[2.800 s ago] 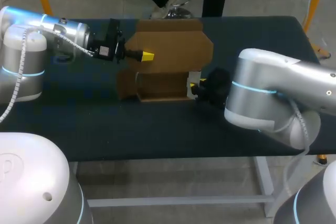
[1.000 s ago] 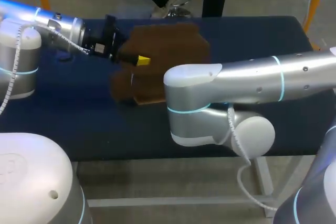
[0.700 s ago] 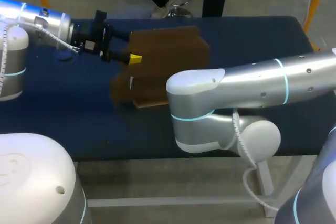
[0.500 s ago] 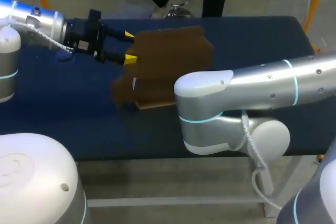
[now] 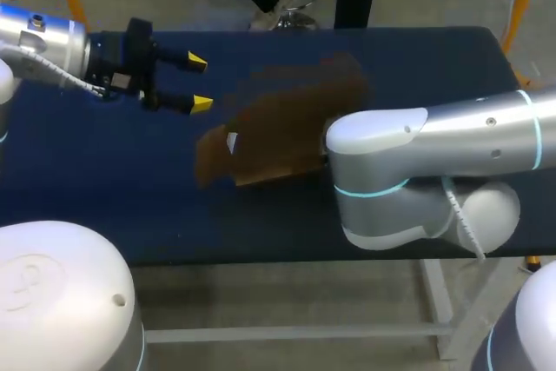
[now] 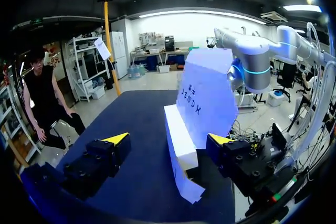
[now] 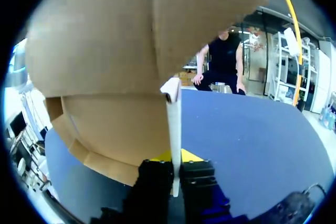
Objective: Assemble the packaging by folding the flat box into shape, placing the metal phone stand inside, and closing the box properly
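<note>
The brown cardboard box (image 5: 287, 128), partly folded with its flaps spread, hangs tilted over the middle of the table. My right arm (image 5: 391, 171) comes in low from the right and hides its own gripper in the head view. In the right wrist view my right gripper (image 7: 176, 169) is shut on a thin upright cardboard panel (image 7: 172, 124) of the box (image 7: 115, 45), which fills the space ahead. My left gripper (image 5: 198, 82) stands open to the left of the box, apart from it. In the left wrist view the left gripper (image 6: 169, 141) gapes wide, with the box (image 6: 202, 98) just ahead. No phone stand shows.
The dark blue table (image 5: 130, 171) lies bare to the left of and in front of the box. My right arm's bulky elbow (image 5: 408, 197) sits over the table's front right part. My right arm (image 6: 252, 51) shows behind the box in the left wrist view.
My left gripper has let go of the box flap, opened wide and drawn back to the left. My right arm has swung to the right, and the box has tilted and shifted with it.
</note>
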Available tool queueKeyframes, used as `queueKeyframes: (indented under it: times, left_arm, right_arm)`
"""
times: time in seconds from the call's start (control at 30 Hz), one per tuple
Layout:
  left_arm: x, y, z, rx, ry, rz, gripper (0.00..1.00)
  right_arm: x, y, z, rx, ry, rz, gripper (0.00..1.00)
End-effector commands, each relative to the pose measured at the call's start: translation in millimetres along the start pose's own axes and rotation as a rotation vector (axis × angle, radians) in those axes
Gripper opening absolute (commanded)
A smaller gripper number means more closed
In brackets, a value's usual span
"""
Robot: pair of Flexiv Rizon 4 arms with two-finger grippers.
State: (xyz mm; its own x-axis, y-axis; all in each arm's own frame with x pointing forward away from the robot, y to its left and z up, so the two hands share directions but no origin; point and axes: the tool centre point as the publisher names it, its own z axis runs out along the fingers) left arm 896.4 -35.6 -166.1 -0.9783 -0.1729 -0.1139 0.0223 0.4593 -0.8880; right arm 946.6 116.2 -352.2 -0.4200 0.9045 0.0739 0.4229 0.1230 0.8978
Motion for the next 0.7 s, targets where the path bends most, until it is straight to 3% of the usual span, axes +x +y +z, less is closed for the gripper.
queueKeyframes:
  times: [0.03, 0.43, 0.67, 0.7]
  left_arm:
    - [10.6, -4.9, -10.2, -0.026, 0.012, 0.011, 1.0]
    - [22.8, 2.6, -19.3, -0.145, 0.105, 0.021, 1.0]
    - [22.8, 2.6, -19.3, -0.145, 0.105, 0.021, 1.0]
    - [23.4, 9.6, -26.5, -0.193, 0.113, 0.006, 1.0]
  right_arm:
    - [-5.4, 5.4, -4.0, 0.032, 0.189, -0.005, 0.0]
    - [-2.9, 0.1, -11.9, 0.098, 0.358, -0.01, 0.0]
    - [-2.9, 0.1, -11.9, 0.098, 0.358, -0.01, 0.0]
    - [-0.6, -3.3, -16.2, 0.185, 0.433, -0.005, 0.0]
